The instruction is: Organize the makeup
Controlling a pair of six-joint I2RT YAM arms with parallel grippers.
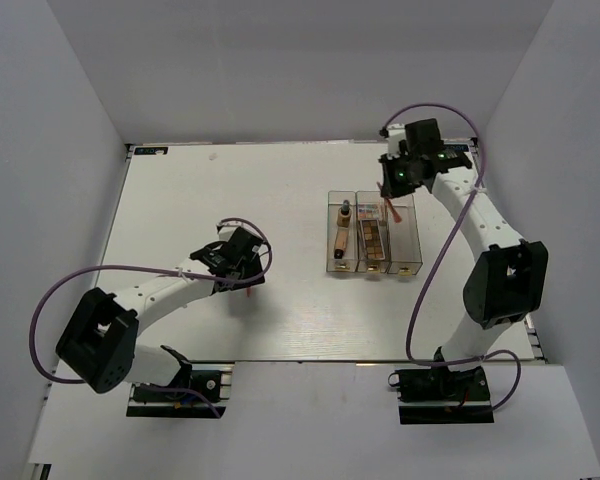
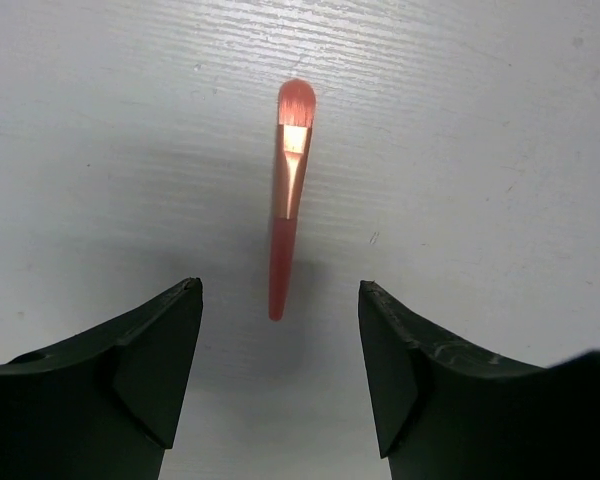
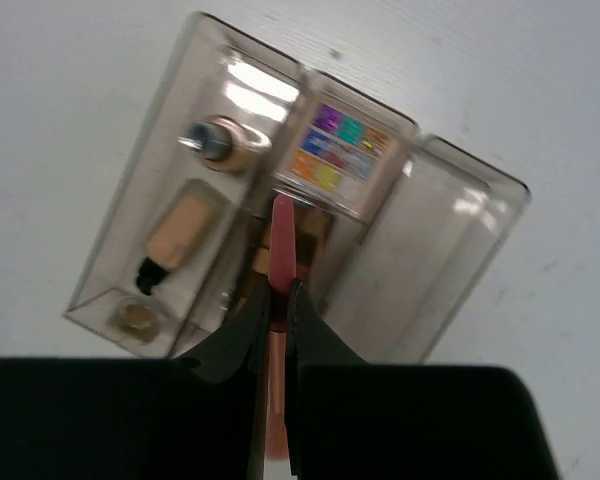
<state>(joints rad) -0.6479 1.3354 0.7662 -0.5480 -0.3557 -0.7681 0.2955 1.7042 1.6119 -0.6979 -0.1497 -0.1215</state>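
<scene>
While the salmon-pink brush [image 2: 288,200] lies flat on the table [image 2: 500,140], bristles pointing away, the left gripper [image 2: 280,295] hovers over its handle end, jaws spread wide and holding nothing. It looks light, thin and stiff, likely to roll or skid, so the straight handle below the ferrule is the place to pinch, never the soft tip. Over at the clear boxes [image 3: 460,230], the right gripper [image 3: 282,290] is clamped on a second pink stick [image 3: 282,225] above the compartments

We see a salmon-pink brush [image 2: 283,250], gold at its ferrule, on a white table [image 2: 500,130]; the black right gripper [image 3: 283,292], a second pink stick [image 3: 281,235], a multicoloured palette [image 3: 340,160], a tan bottle [image 3: 180,228].
</scene>
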